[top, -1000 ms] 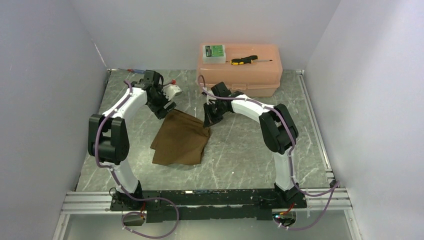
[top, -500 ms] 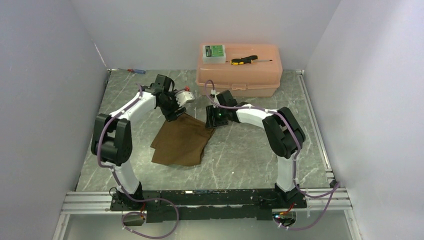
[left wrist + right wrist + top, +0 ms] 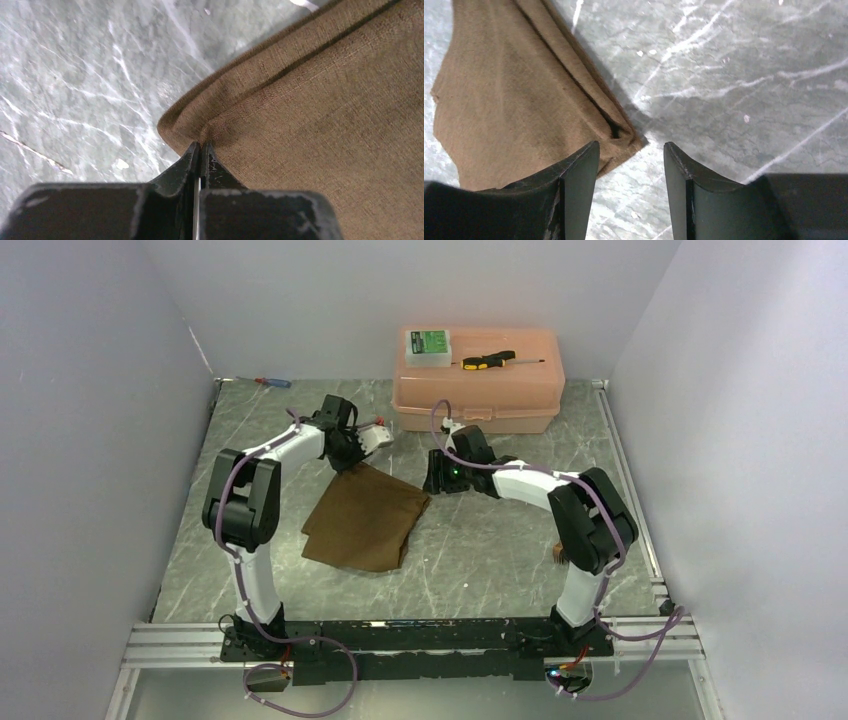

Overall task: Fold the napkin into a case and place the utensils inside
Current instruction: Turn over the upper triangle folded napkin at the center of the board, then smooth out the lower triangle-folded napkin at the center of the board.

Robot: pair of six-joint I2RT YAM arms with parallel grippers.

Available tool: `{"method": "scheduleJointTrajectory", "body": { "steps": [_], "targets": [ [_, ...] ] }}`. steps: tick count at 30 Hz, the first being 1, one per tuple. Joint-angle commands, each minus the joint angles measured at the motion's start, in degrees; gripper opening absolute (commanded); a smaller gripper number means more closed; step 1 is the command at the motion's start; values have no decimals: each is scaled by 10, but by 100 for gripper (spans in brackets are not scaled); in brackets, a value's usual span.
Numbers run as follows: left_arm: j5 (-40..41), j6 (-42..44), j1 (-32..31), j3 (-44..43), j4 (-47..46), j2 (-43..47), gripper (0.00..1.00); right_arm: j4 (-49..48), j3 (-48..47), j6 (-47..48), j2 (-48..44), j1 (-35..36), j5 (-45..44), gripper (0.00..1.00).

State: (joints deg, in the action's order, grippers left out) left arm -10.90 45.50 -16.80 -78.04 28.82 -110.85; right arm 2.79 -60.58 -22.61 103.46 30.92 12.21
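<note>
**Napkin (image 3: 365, 517) being pinched at the corner nearest the pink box**

The dark-brown napkin is lying folded in loose layers on the marbled table (image 3: 480, 550), in front of the pink plastic box (image 3: 500, 405) and slightly toward its left end. The left gripper (image 3: 200, 150) is pressing its fingers together on the cloth corner that is pointing at the box, and the fabric is puckering right at the tips. The right gripper (image 3: 631, 146) is hovering in front of the box's middle with its fingers spread apart, straddling the napkin's other far corner without clamping it. A yellow-and-black screwdriver (image 3: 487, 360) is resting on the box lid, and a blue-and-red screwdriver (image 3: 270, 382) is lying on the table to the left of the box.
</note>
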Motion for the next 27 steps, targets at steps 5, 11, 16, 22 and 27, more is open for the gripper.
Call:
{"method": "scheduleJointTrajectory", "body": {
  "steps": [5,11,16,22,27],
  "targets": [
    [-7,-54,-10,-71,-30,-30,3,-41,-24,-13,17,28,-16,44],
    [-1,-102,-10,-132,-12,-48,24,5,-46,-27,50,25,-113,3],
    [-35,-139,-14,-184,103,16,77,20,-56,-28,60,25,-162,0],
    [-55,-147,-97,-139,257,127,78,24,-56,-41,75,24,-194,0],
    [-38,-167,-221,-18,233,184,76,22,-42,-54,70,23,-203,0]
  ]
}}
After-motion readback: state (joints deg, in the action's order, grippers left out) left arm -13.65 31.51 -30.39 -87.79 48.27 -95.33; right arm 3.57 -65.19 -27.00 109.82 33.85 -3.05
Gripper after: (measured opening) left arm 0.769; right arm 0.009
